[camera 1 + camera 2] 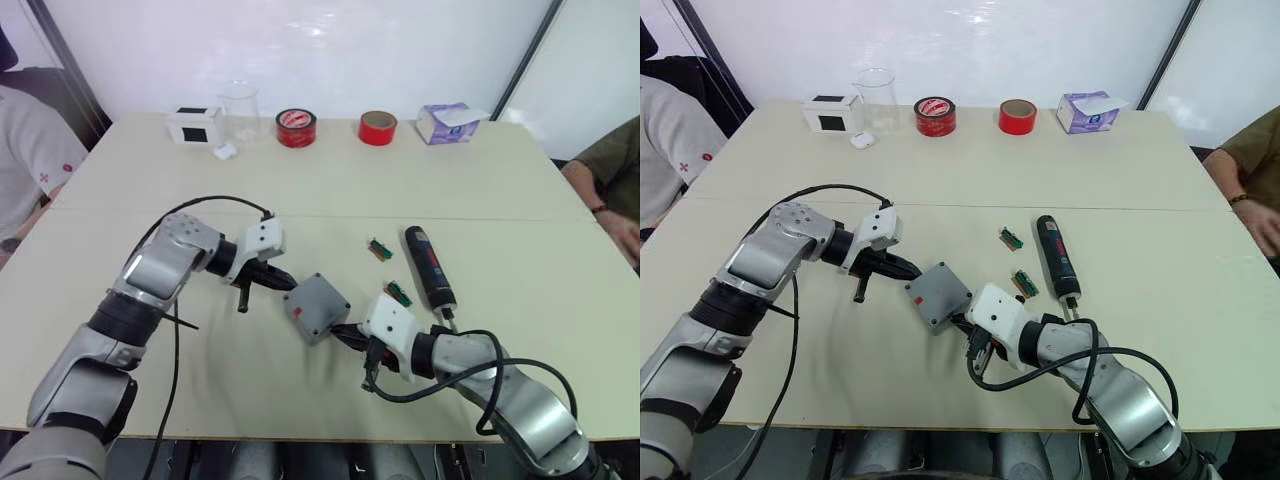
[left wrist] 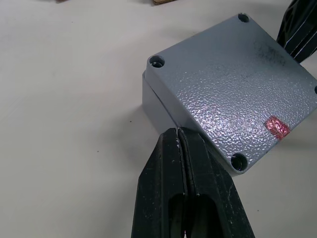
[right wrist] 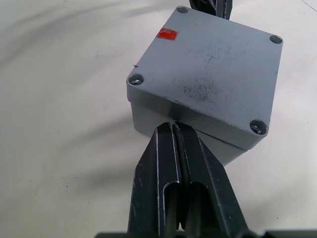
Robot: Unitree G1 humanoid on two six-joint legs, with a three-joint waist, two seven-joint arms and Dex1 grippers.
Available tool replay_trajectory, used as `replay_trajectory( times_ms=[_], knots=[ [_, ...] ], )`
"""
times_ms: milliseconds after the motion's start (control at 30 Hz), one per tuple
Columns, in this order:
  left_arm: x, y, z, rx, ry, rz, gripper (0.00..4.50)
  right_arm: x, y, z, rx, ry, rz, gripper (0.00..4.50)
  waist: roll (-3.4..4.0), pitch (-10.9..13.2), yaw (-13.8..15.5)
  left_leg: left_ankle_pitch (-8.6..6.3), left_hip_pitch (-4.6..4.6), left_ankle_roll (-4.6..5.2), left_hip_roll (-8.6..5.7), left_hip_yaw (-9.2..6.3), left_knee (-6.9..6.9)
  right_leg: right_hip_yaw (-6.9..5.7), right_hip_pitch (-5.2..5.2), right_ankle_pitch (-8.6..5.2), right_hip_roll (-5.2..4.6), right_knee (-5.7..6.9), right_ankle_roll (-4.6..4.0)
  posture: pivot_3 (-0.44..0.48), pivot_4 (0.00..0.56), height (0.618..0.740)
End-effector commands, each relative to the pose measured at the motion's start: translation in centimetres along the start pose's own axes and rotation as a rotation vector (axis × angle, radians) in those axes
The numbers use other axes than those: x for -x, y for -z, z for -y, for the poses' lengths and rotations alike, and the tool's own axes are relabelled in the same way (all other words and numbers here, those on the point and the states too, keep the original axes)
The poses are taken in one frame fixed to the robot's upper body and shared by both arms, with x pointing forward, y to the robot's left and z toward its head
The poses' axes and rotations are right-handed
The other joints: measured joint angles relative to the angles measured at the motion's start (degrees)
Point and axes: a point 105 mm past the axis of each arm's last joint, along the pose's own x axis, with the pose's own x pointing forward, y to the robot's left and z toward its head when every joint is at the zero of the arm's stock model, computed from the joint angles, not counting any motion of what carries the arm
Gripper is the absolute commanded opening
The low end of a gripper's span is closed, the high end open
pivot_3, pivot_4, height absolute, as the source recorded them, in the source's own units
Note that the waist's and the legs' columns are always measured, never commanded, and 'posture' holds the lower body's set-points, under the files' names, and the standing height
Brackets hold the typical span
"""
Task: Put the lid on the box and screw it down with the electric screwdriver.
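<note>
Nearest the camera, the right pincer (image 1: 352,334) reaches in from the near right with its two black fingers pressed flat together, their tips against the near right side of the box (image 3: 218,146), just under the lid's edge. From the left, the left pincer (image 1: 285,283) comes in the same way: fingers closed on each other, holding nothing, tips touching the seam where lid meets box on the far left side. So the grey enclosure sits pinned between the two closed pincers, near the middle of the counter (image 1: 480,190).

On top of the box, the lid (image 2: 233,87) is a flat square of grey metal with a pebbled, slightly glossy finish, a recessed screw hole at each corner and a small red mark near one edge. In the right wrist view it sits a little skewed, so that a strip of the box's wall shows past one side.

Right of the box lies the electric screwdriver (image 1: 428,265), a black cylinder lying flat, its thin bit pointing to the near side. Two small green parts (image 1: 379,248) lie between it and the box.

Along the far edge stand a white box with a black square (image 1: 195,124), a clear plastic cup (image 1: 239,112), two rolls of red tape (image 1: 296,127) and a tissue pack (image 1: 447,122).
</note>
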Motion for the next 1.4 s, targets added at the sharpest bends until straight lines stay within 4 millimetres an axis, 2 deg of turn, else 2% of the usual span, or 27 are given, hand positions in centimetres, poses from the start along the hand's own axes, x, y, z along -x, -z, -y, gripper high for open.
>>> replay_trajectory(
  times_ms=[33,700,1067,1267,1400],
  knots=[
    [-0.5,-0.6,0.7,-0.042,0.04,0.014,0.0,0.7,-1.2,0.2,0.03,0.021,0.046,0.01,0.0,0.0,0.0,0.0,0.0,0.0,0.0,0.0,0.0,0.0,0.0,0.0,0.0,0.0,0.0,0.0,0.15,0.74],
    [-0.1,-1.1,-0.6,-0.05,-0.013,0.017,0.0,0.0,-1.1,-0.4,0.015,-0.045,0.032,0.01,0.0,0.0,0.0,0.0,0.0,0.0,0.0,0.06,0.02,0.0,0.02,0.01,0.0,0.01,0.01,0.0,0.15,0.74],
    [0.4,-1.2,-0.7,-0.047,-0.02,0.018,0.0,1.2,-0.3,0.1,0.036,-0.038,-0.021,0.01,-0.01,0.0,0.0,0.0,0.0,0.0,0.0,0.06,0.02,0.0,0.01,0.01,0.0,0.0,0.01,0.0,0.15,0.74],
    [0.5,-1.3,-0.9,-0.043,-0.028,0.025,0.0,1.3,-1.4,0.2,0.016,-0.036,0.022,0.01,0.0,0.0,0.0,0.0,0.0,0.0,0.0,0.06,0.02,0.0,0.01,0.01,0.01,0.01,0.01,0.0,0.15,0.74],
    [0.0,0.1,-1.5,-0.054,-0.06,-0.036,0.0,1.3,-0.7,-0.3,0.003,-0.052,-0.009,0.01,-0.01,0.0,0.0,0.0,0.0,0.0,0.0,0.06,0.02,0.0,0.01,0.01,0.01,0.01,0.02,0.0,0.15,0.74]
  ],
)
